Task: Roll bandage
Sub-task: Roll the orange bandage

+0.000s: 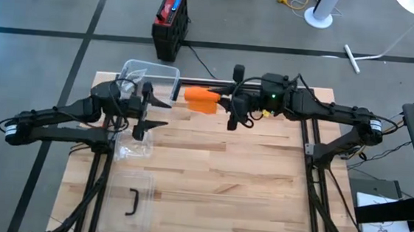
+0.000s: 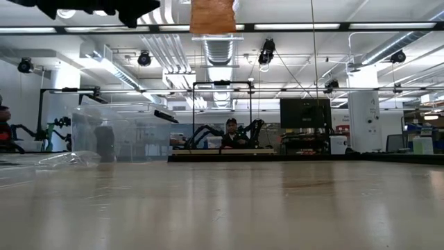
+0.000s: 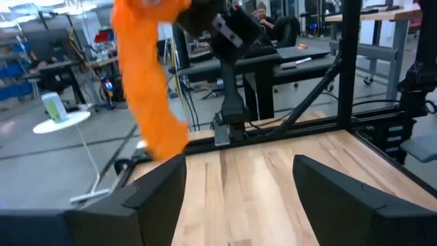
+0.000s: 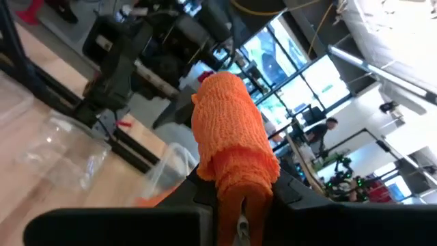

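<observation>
Up at the table's (image 1: pixel 210 168) twelve o'clock edge, seen from above, the right gripper (image 1: pixel 223 102) hangs over the wood with its jaws clamped on an orange bandage (image 1: pixel 201 99). The right wrist view shows the grip closely: the fingers pinch the cloth low down, and a bunched, partly wound lump (image 4: pixel 232 137) stands above them. How much is wound and how much hangs loose cannot be made out from any view. In the low view only a bottom end of the cloth (image 2: pixel 212 17) shows at the picture's upper edge, clear of the tabletop; the rest is cut off.

Toward nine o'clock of the bandage, the left gripper (image 1: pixel 146 115) hovers with its jaws spread and nothing between them. Its wrist view looks between the two dark fingers (image 3: pixel 157 191) at the hanging orange strip (image 3: pixel 147 96), whose top runs out of the picture beside the right arm.

Just beyond the left gripper, near eleven o'clock, stands a clear plastic bin (image 1: pixel 149 78), partly hidden by the arm. A crumpled clear wrapper (image 1: pixel 134 149) lies below that gripper, hard to make out against the wood. A clear lid with a dark handle (image 1: pixel 132 203) lies toward seven o'clock. Off the table, on the floor past twelve o'clock, sits a black and red box (image 1: pixel 171 20). Behind the table in the low view, a person (image 2: pixel 231 133) sits far off, small and indistinct.
</observation>
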### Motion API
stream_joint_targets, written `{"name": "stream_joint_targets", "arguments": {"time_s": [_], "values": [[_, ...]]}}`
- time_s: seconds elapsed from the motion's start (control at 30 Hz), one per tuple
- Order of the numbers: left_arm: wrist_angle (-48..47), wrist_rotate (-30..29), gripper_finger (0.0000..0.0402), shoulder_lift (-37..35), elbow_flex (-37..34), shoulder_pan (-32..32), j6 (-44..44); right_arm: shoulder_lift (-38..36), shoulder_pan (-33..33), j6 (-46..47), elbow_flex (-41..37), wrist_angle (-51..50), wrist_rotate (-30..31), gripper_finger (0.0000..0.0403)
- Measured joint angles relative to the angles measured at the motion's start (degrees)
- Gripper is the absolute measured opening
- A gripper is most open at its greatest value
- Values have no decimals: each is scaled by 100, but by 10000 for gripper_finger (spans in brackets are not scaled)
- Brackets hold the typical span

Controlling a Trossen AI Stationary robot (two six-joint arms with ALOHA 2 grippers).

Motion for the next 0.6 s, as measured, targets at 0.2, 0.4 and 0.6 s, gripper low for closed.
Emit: {"name": "stream_joint_targets", "arguments": {"time_s": [0.2,0.4,0.6], "values": [[118,-3,252,-189,-428,0,-417,77,181,351,-88,277,1,43],[198,-7,254,-245,-538,0,-461,366,421,421,-95,499,-3,43],[206,393,258,-377,-560,-2,-522,589,542,558,-95,896,-3,43]]}}
